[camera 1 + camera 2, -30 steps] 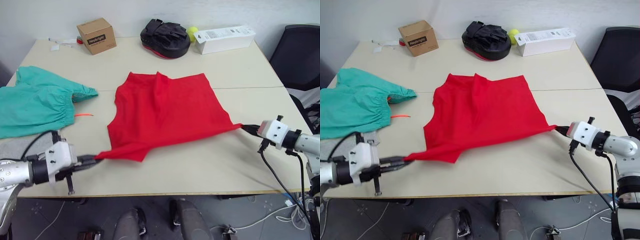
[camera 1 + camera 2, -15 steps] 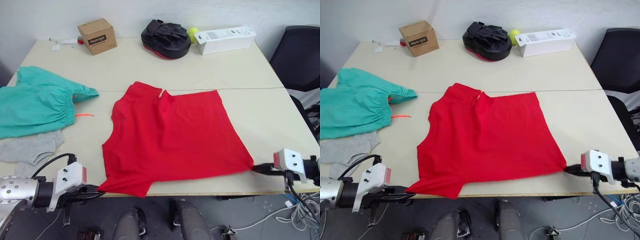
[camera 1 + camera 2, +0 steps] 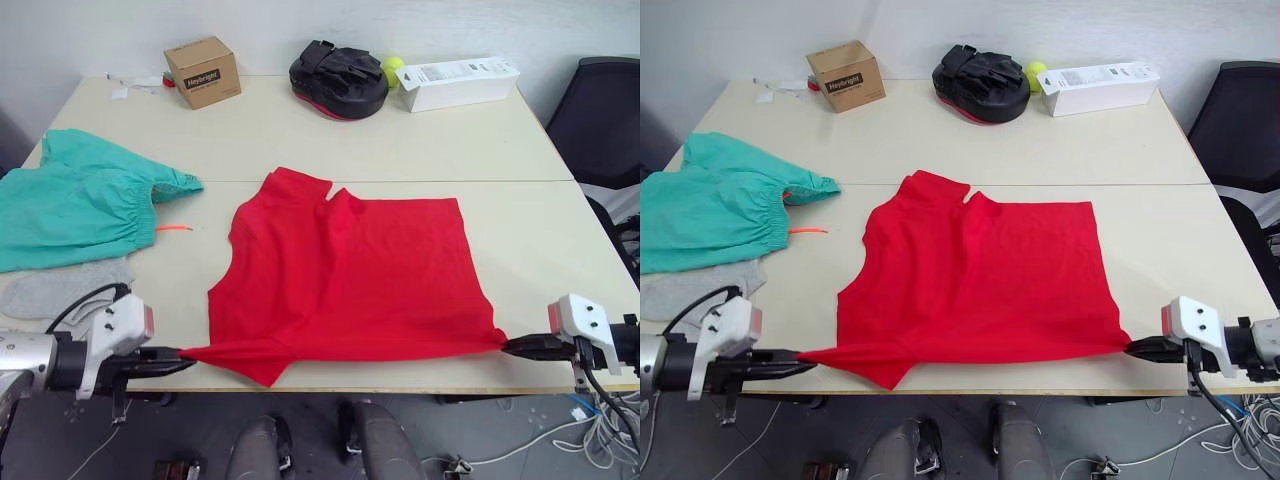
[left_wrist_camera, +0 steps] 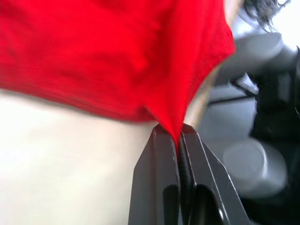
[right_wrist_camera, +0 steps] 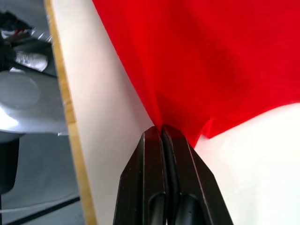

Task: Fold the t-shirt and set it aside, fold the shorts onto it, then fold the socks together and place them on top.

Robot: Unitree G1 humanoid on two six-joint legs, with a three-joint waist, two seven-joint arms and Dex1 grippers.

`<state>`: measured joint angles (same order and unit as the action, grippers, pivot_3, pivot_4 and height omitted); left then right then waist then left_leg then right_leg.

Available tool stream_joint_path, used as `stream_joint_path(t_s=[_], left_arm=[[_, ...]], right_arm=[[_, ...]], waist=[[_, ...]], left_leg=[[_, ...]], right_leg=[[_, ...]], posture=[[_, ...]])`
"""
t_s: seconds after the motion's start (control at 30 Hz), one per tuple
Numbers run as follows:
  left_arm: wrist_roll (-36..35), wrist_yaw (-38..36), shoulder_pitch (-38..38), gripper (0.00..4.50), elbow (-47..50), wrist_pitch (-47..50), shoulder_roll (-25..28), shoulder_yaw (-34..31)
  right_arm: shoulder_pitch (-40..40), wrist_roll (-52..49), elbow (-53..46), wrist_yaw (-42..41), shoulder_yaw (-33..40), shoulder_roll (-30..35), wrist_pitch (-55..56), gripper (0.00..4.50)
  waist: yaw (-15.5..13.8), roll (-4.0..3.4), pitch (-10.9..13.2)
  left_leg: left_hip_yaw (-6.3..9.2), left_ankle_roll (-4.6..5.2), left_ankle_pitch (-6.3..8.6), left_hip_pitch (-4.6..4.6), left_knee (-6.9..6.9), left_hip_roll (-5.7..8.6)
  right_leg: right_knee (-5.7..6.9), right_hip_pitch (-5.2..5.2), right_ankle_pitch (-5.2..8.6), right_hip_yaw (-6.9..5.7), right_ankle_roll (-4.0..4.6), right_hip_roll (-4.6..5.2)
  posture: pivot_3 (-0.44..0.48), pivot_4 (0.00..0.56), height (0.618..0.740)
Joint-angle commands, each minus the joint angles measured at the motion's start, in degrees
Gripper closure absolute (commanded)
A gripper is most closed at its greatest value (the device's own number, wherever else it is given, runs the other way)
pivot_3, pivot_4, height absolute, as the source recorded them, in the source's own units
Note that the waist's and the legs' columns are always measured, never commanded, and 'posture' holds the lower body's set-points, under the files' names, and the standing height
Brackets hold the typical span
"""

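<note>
t-shirt point(image 3: 345, 277): red; spread flat on the table point(image 3: 520, 160), in the middle toward the near edge; neck end points to the robot's left, hem to the right; two near corners drawn out into points by the grippers; a fold of cloth bunches along the near edge on the left side
left gripper point(image 3: 178, 356): at the table's near-left edge; fingers clamped on the shirt's near-left corner; in the left wrist view point(image 4: 179, 138) the red cloth narrows to a tip pinched between the two black fingers
right gripper point(image 3: 508, 346): at the near-right edge; fingers pressed together on the shirt's near-right corner; the right wrist view point(image 5: 161, 132) shows the cloth gathered into the closed tips inside the table edge
shorts point(image 3: 75, 200): teal-green; lying rumpled on the far-left part of the table, well apart from the shirt; gathered waist faces the shirt; orange drawstring point(image 3: 172, 228) trails out on the tabletop
socks point(image 3: 62, 288): light grey; flat on the table just beside the near edge of the shorts, left of the shirt; count hard to tell
far edge: cardboard box point(image 3: 202, 71) at left; black padded item point(image 3: 339, 78) in the middle; yellow-green ball point(image 3: 393, 66) just beside it; long white box point(image 3: 456, 83) at right
off table: black chair point(image 3: 598, 115) at far right
</note>
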<state>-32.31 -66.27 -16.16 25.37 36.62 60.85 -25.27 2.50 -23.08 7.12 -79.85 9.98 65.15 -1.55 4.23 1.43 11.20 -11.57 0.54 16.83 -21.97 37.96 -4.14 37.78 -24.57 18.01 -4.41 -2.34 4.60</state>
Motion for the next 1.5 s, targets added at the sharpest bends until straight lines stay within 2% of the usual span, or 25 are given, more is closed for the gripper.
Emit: stream_joint_path(t_s=[0.03, 0.13, 0.33, 0.47, 0.63, 0.8, 1.1, 1.23, 1.3, 1.4, 1.5], left_arm=[[-3.2, -0.5, 1.1, 4.50, -1.3, 6.5, 2.3, -0.5], [-4.0, -0.4, 3.0, 4.50, -2.4, 9.4, 3.4, 1.5], [-9.4, 3.9, 10.9, 4.50, -4.2, 19.9, 1.3, 6.0], [-12.8, 6.4, 14.0, 4.50, -4.7, 26.1, 0.0, 6.0], [-15.7, 9.9, 17.4, 4.50, -7.0, 30.9, -2.2, 4.6], [-16.7, 15.3, 21.9, 4.50, -9.6, 33.8, -6.0, 4.2], [-15.3, 19.5, 22.2, 4.50, -9.6, 30.9, -9.5, 4.5], [-13.0, 21.0, 21.7, 3.60, -9.3, 23.3, -12.5, 2.7], [-10.5, 19.3, 20.2, 2.96, -8.5, 17.7, -12.2, 2.9], [-4.4, 14.4, 16.5, 2.00, -7.3, 4.2, -11.5, 3.9], [0.2, 11.3, 16.0, 1.00, -7.9, -8.0, -12.2, 3.8]], right_arm=[[-2.4, -0.9, 0.7, -0.6, 0.7, 0.8, -4.7, 4.49], [-4.4, 0.3, 1.2, -1.1, -0.7, 0.7, -7.0, 4.49], [-9.6, 0.5, 0.3, 2.4, -3.1, -0.7, -17.9, 4.49], [-11.0, -2.2, -1.8, 2.7, -2.2, -1.1, -25.3, 4.49], [-13.2, -3.0, -2.0, 4.8, -1.6, -2.1, -28.9, 4.49], [-15.4, -2.4, -1.7, 6.6, -2.6, -4.2, -30.8, 4.49], [-17.1, -1.6, -1.7, 11.3, -1.2, -9.1, -29.0, 4.49], [-17.2, -3.7, -2.5, 12.0, 2.3, -10.3, -27.3, 3.58], [-16.6, -4.2, -2.9, 11.8, 4.1, -10.4, -25.5, 2.88], [-15.3, -5.2, -4.1, 10.6, 7.4, -10.1, -22.2, 1.81], [-15.0, -5.8, -4.5, 9.8, 10.5, -9.8, -18.7, 0.74]], waist=[[0.1, 0.00, 0.0], [0.1, -0.01, 0.0], [0.0, -0.01, 0.0], [0.0, -0.01, 0.0], [-0.1, -0.01, 0.0], [-0.4, -0.01, 0.0], [-1.2, 0.01, 0.0], [-1.2, 0.00, 0.0], [-1.2, 0.00, 0.0], [-1.1, 0.00, 0.0], [-1.2, 0.00, 0.0]], left_leg=[[0.01, 0.11, -0.07, 0.00, 0.00, -0.01], [0.01, 0.11, -0.07, 0.00, -0.01, -0.03], [0.02, 0.09, -0.08, 0.00, 0.00, -0.02], [0.02, 0.08, -0.09, -0.01, 0.00, -0.02], [0.03, 0.07, -0.10, 0.00, 0.01, -0.02], [0.03, 0.06, -0.11, -0.01, 0.04, -0.01], [0.01, 0.05, -0.11, -0.02, 0.09, -0.01], [0.00, 0.04, -0.10, -0.02, 0.08, 0.00], [0.01, 0.04, -0.11, -0.04, 0.08, -0.01], [-0.01, 0.03, -0.10, -0.04, 0.07, -0.01], [-0.01, -0.06, -0.03, -0.05, 0.06, -0.01]], right_leg=[[0.01, 0.00, 0.00, -0.01, 0.00, -0.02], [0.03, -0.04, 0.02, -0.03, 0.03, -0.04], [0.08, -0.03, 0.02, -0.02, 0.03, -0.02], [0.12, -0.05, 0.02, -0.01, 0.03, -0.02], [0.12, -0.04, 0.02, -0.02, 0.03, -0.03], [0.15, -0.04, 0.01, -0.02, 0.01, -0.04], [0.15, -0.04, 0.00, -0.01, -0.01, -0.05], [0.17, -0.04, -0.01, 0.00, -0.02, -0.05], [0.16, -0.05, -0.01, -0.01, -0.02, -0.06], [0.13, -0.06, -0.01, -0.01, -0.02, -0.06], [0.09, -0.06, -0.01, -0.03, -0.02, -0.06]], posture=[[0.000, 0.150, 0.740], [0.000, 0.150, 0.740], [0.000, 0.150, 0.740], [0.000, 0.150, 0.740], [0.000, 0.150, 0.740], [0.000, 0.150, 0.740], [0.000, 0.150, 0.740], [0.000, 0.150, 0.740], [0.000, 0.150, 0.740], [0.000, 0.150, 0.740], [0.000, 0.150, 0.740]])
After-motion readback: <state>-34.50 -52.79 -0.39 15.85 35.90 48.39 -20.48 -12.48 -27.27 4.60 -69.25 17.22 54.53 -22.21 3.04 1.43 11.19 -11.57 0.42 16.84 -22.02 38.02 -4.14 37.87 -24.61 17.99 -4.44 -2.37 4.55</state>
